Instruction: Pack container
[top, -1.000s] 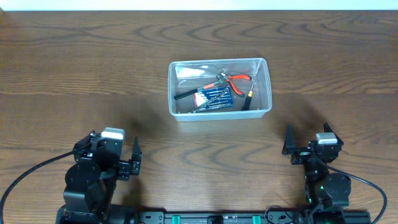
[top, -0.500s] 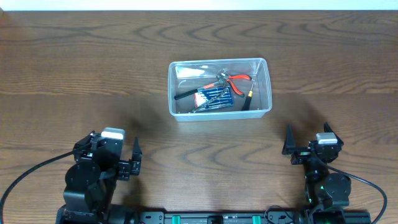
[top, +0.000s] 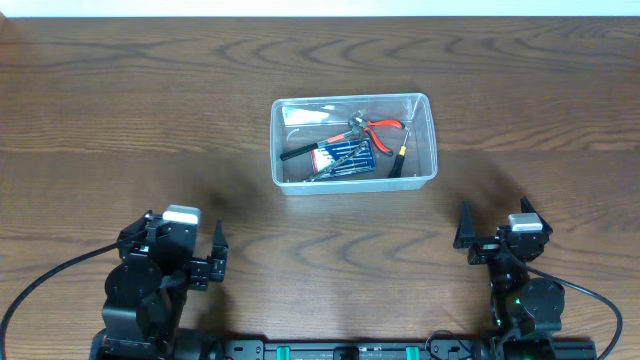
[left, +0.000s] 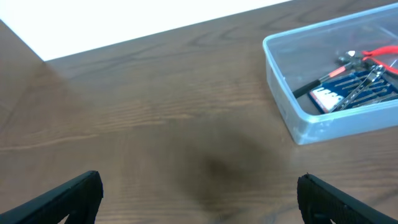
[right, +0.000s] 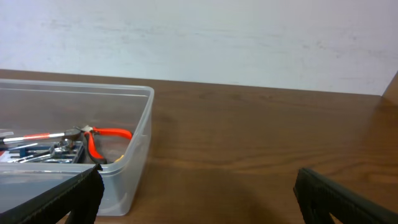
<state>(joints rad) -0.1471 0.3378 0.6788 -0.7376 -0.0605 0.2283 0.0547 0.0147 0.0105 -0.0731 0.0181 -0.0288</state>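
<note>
Overhead, nothing has shifted over the last second: the container (top: 350, 98) sits mid-way along the counter (top: 120, 120), nearer its far edge, holding red-handled pliers (top: 383, 126), a blue packet (top: 345, 155) and a black handle (top: 297, 152). By the near edge, left tool (left: 199, 179) and right tool (right: 196, 173) hang released, empty; packing looks finished.

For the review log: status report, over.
Left pincer open, empty; right pincer open, empty. Container mid-table, tools inside. Nothing between pincers and container.
</note>
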